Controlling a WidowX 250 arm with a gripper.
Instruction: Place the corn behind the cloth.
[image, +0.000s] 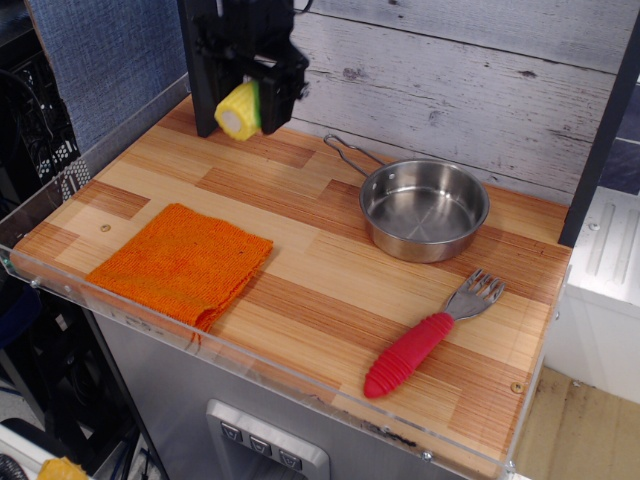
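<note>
The corn (240, 110) looks like a light, hard, bumpy toy, so squeezing its round middle should stop it slipping. The gripper (246, 100) is clamped on it, up in the air at the back left, beyond the cloth (182, 262) and well apart from it.

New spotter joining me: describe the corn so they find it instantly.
Start at the wooden table and look to its back-left corner by the dark post. There the black gripper holds the corn above the surface. It is the only yellow thing, stubby and ribbed.
</note>
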